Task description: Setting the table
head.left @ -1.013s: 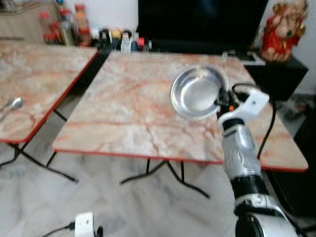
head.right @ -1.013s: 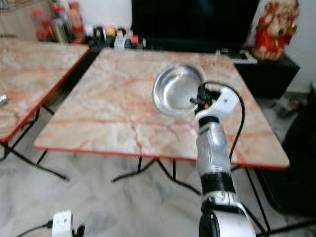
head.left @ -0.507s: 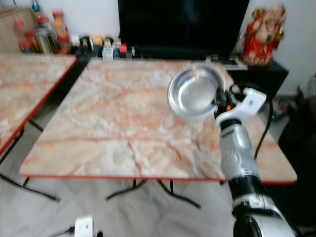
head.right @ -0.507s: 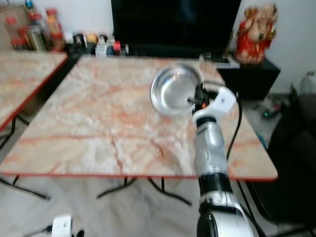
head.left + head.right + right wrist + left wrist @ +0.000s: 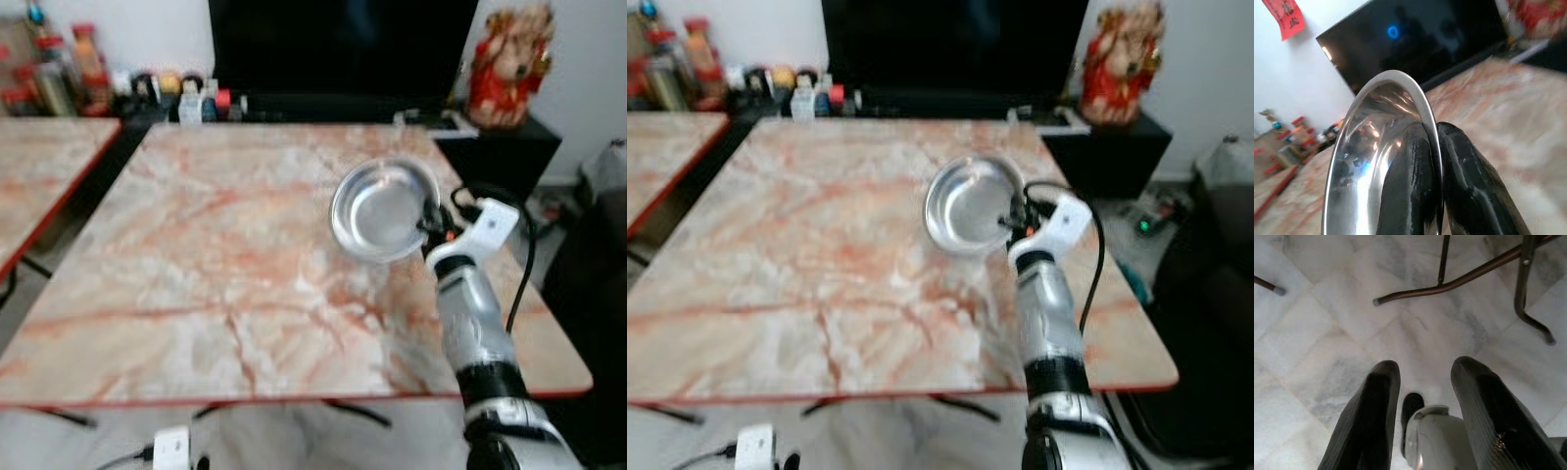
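While the marble-patterned table (image 5: 216,255) spreads before a dark television (image 5: 343,44), the right gripper (image 5: 431,217) pinches a steel bowl's (image 5: 377,211) rim. The bowl sits lower over the table than before. The left gripper (image 5: 1422,396) hangs open above the tiled floor (image 5: 1327,318).

The table (image 5: 196,255) is pinkish-beige marble with orange-red veins and a red edge. The bowl (image 5: 382,209) is shiny silver, pinched by the right gripper (image 5: 1432,186) with glossy black fingers on a silver arm. The floor (image 5: 1327,333) is white-grey marble. At far right stands a red-and-gold figurine (image 5: 505,64), apparently; the screen (image 5: 343,44) is black.
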Available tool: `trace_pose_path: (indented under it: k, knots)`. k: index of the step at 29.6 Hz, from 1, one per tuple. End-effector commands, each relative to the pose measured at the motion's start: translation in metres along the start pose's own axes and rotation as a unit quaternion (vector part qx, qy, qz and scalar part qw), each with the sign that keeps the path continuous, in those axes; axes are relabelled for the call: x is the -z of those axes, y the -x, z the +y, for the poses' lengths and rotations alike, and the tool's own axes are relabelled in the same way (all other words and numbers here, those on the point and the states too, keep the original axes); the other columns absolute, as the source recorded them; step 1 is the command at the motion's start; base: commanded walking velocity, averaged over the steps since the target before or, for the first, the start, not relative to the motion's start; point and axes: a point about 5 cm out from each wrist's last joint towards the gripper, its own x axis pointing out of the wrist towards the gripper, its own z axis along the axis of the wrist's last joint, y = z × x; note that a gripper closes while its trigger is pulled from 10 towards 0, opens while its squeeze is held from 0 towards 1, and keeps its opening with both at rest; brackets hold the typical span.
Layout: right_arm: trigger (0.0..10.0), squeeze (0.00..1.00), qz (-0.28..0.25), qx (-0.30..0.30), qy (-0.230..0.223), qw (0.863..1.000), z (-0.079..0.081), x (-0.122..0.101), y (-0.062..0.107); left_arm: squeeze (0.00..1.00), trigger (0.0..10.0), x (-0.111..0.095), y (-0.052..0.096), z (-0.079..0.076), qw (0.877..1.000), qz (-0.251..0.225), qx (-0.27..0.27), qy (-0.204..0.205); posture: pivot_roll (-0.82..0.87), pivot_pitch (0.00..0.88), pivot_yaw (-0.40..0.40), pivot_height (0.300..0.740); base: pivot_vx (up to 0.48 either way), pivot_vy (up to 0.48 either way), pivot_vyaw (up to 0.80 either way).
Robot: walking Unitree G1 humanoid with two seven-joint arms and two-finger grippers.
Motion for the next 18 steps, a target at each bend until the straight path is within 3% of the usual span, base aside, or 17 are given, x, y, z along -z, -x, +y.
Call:
trace_pose_path:
  k: [1,4,7,14,18]
  knots:
    - [10.0,0.0,0.0,0.01,-0.019,1.0,-0.002,-0.003,-0.002,0.0,10.0,0.006,0.002,0.001,1.0,0.011,-0.003,0.004,0.03,0.0,-0.053,0.74,0.0,0.0,0.0]
    - [10.0,0.0,0.001,0.016,-0.039,0.999,-0.004,-0.002,-0.001,0.0,10.0,0.006,0.002,0.002,1.0,0.011,-0.004,0.004,0.03,0.0,-0.05,0.74,0.0,0.0,0.0]
    - [10.0,0.0,0.009,0.032,-0.096,0.995,-0.005,-0.002,0.0,0.0,10.0,0.007,0.003,0.004,1.0,0.013,-0.003,0.002,0.03,0.0,-0.044,0.74,0.0,0.0,0.0]
    - [10.0,0.0,0.055,0.056,-0.145,0.986,-0.011,0.004,0.005,0.0,10.0,0.008,0.003,0.005,1.0,0.016,-0.001,-0.003,0.02,0.0,-0.034,0.74,0.0,0.0,0.0]
    - [10.0,0.0,0.083,0.053,-0.144,0.985,-0.012,0.007,0.01,0.0,10.0,0.008,0.003,0.006,1.0,0.016,0.0,-0.004,0.01,0.0,-0.03,0.74,0.0,0.0,0.0]
